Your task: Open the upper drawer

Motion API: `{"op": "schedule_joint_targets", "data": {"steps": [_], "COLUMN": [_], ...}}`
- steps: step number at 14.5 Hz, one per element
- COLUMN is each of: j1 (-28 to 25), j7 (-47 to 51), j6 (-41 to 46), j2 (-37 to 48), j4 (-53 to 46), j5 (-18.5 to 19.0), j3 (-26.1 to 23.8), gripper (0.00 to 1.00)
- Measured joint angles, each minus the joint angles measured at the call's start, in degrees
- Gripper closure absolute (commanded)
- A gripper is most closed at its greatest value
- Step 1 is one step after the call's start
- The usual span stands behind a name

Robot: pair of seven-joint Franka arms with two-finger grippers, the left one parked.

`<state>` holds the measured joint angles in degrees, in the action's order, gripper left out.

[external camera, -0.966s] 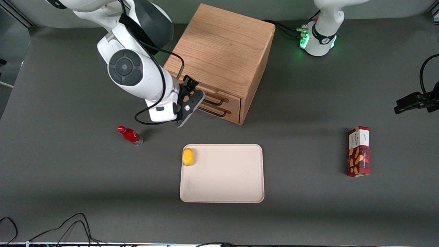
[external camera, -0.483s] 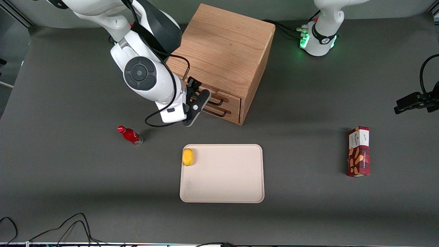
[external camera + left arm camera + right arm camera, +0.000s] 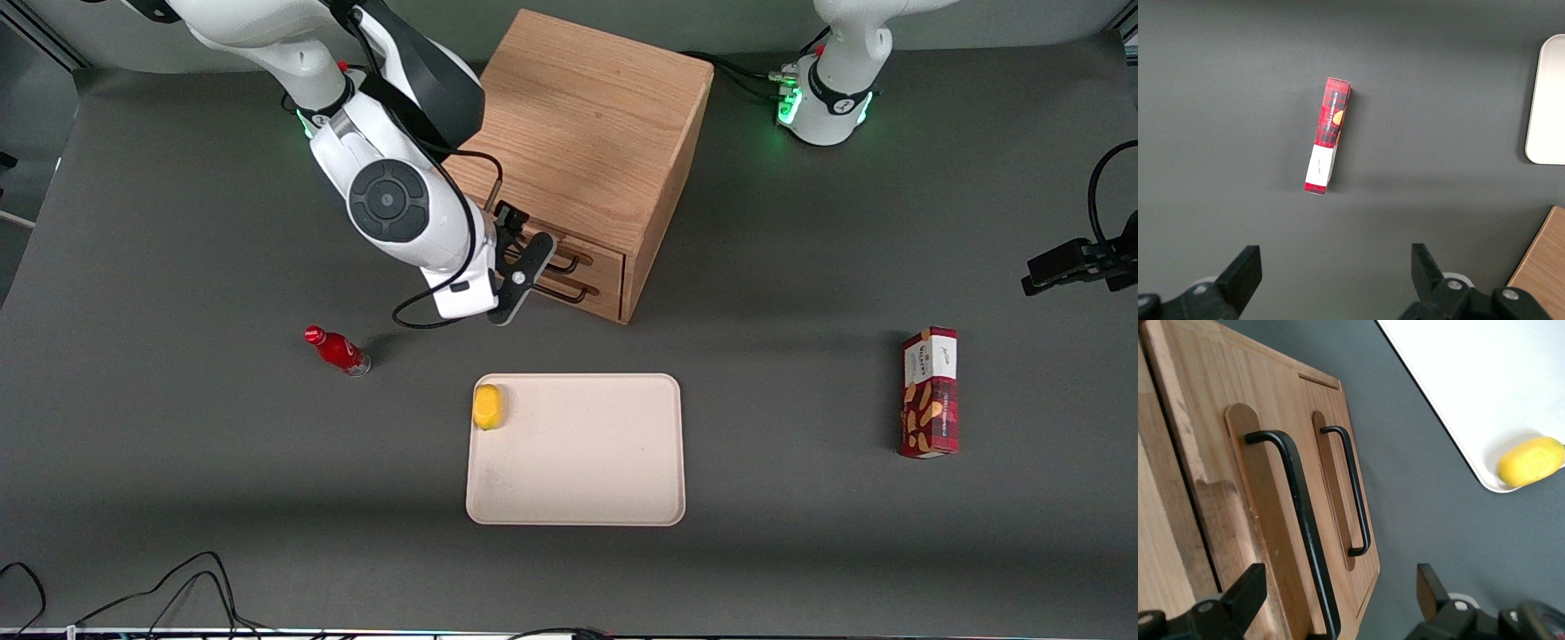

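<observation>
The wooden cabinet (image 3: 578,124) stands at the back of the table, both drawers flush with its front. The upper drawer (image 3: 594,257) carries a long black wire handle (image 3: 564,261) (image 3: 1297,513); the lower drawer (image 3: 597,294) has its own handle (image 3: 1354,493). My right gripper (image 3: 526,252) (image 3: 1338,592) is open right in front of the drawers. One finger (image 3: 1245,595) is at the cabinet face near the top edge, the other finger (image 3: 1429,587) is off the cabinet over the table. The upper handle's end lies between them, untouched.
A cream tray (image 3: 578,480) (image 3: 1471,373) lies nearer the front camera than the cabinet, a yellow lemon (image 3: 487,406) (image 3: 1530,461) in its corner. A red bottle (image 3: 338,350) lies toward the working arm's end. A red snack box (image 3: 930,391) (image 3: 1328,133) lies toward the parked arm's end.
My right arm has come down a little, keeping the open gripper at the drawer handles. The drawers have not moved.
</observation>
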<state>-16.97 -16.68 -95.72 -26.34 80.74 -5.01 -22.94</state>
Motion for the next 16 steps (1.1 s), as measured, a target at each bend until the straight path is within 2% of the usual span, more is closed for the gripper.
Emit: {"op": "schedule_joint_targets", "data": {"steps": [7, 12, 16], "j1": [0.3, 3.9, 4.8], "j7": [0.0, 0.0, -0.1], "j6": [-1.2, -3.3, -4.1], "j2": [0.1, 0.2, 0.3], "j4": [2.3, 4.8, 5.5], "j5": [0.0, 0.0, 0.0], "j3": [-0.8, -4.4, -5.1], "gripper": [0.0, 0.0, 0.0]}}
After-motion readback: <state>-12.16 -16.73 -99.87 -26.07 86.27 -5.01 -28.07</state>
